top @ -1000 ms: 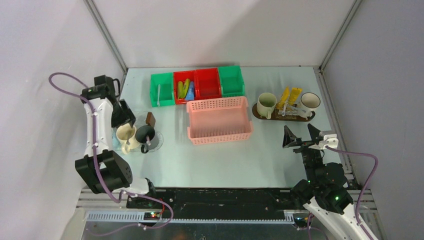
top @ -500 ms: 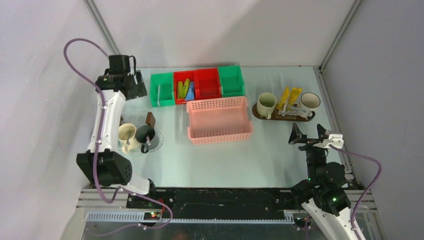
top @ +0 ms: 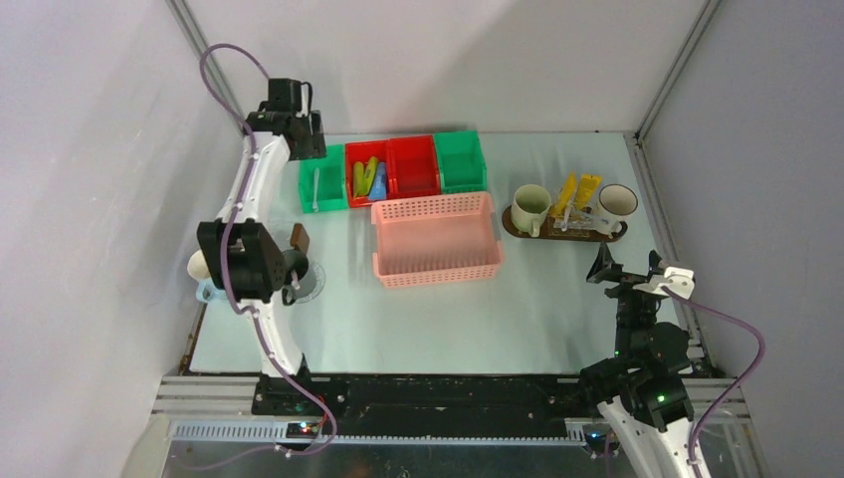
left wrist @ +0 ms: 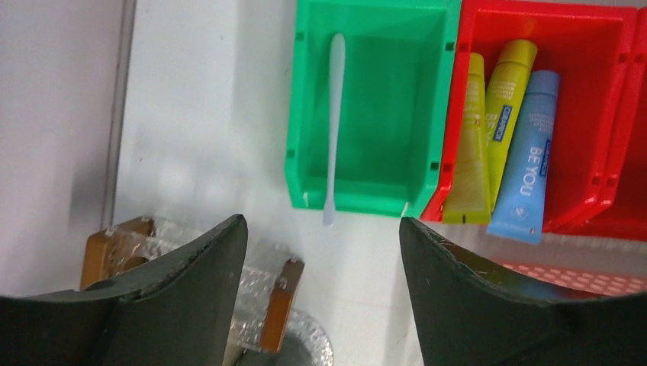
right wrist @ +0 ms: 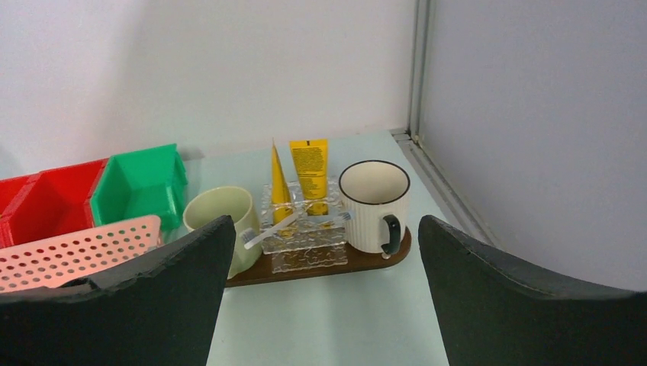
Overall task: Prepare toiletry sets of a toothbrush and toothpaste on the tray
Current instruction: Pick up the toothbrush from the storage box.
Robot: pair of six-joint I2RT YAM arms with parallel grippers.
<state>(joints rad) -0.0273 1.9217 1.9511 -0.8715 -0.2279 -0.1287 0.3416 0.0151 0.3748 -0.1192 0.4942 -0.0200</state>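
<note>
1. Fetching a brush looks like the step in hand. The left pincer (left wrist: 322, 226), spread and empty, hovers over the green bin (left wrist: 292, 114), where a toothbrush (left wrist: 333, 122) lies.
2. The tray (right wrist: 366, 260), at the table's (right wrist: 343, 320) far right, carries two mugs (right wrist: 374, 206) and yellow tubes (right wrist: 309, 171). The right pincer (right wrist: 326, 221) hangs near it, spread and empty.
3. Next, probably: descend, straddle the thin handle and close gently.

Plain pale grey walls (top: 448, 60), metal corner posts (top: 679, 60), light mint tabletop (top: 438, 319), soft even light
</note>
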